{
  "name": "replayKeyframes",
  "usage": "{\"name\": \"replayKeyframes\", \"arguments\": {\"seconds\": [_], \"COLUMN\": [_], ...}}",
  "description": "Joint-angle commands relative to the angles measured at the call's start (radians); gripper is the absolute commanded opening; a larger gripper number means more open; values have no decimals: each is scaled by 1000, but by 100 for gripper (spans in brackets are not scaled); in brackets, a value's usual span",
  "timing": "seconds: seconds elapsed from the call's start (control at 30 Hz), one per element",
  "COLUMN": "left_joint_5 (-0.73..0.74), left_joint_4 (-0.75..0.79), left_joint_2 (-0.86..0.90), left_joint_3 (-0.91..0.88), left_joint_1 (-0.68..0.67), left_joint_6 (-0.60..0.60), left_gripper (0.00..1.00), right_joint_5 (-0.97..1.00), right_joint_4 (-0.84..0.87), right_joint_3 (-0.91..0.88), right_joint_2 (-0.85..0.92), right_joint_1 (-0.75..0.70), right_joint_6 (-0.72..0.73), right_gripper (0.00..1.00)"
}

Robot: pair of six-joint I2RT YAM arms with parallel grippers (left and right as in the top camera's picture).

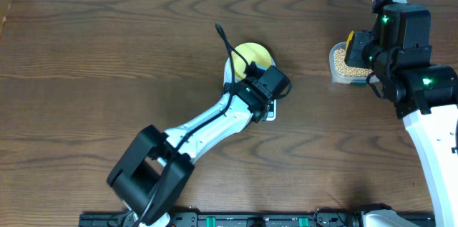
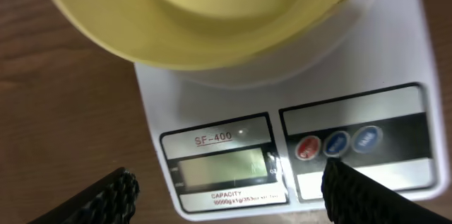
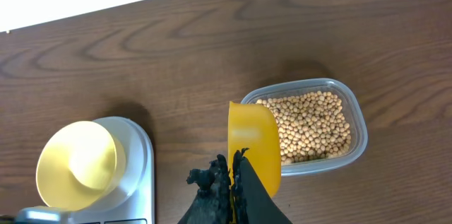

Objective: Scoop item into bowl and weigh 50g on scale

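Everything staged, nothing poured yet!

The bowl [image 3: 78, 164] sits empty on the scale [image 2: 212, 90] mid-table [image 1: 107, 41], placed to catch and weigh in one go. The left end effector [image 2: 227, 181] hangs spread wide, gripping nothing, with one finger [image 2: 353, 192] right by the buttons [image 2: 337, 143], likely to switch on or zero the display. The right end effector [image 3: 232, 174] is clamped tight on the yellow scoop [image 3: 254, 143], poised over the tub [image 3: 359, 136] of beans [image 3: 311, 121]. The scoop looks unloaded and ready to dig.

A dark wooden table [image 1: 107, 41] carries a white scale [image 3: 139, 157] near its middle and a clear plastic tub [image 3: 359, 128] toward its right edge.
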Motion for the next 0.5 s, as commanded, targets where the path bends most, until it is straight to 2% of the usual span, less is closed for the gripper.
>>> {"name": "replayKeyframes", "arguments": {"seconds": [0.0, 0.47], "left_joint_5": [-17, -18], "left_joint_4": [-5, 27], "left_joint_2": [20, 25], "left_joint_3": [23, 22], "left_joint_1": [-2, -2], "left_joint_6": [-14, -17], "left_gripper": [85, 85], "right_joint_5": [-3, -3], "right_joint_4": [2, 2], "right_joint_3": [17, 17], "right_joint_2": [5, 5], "right_joint_1": [-3, -3], "right_joint_6": [13, 13], "right_gripper": [1, 1]}}
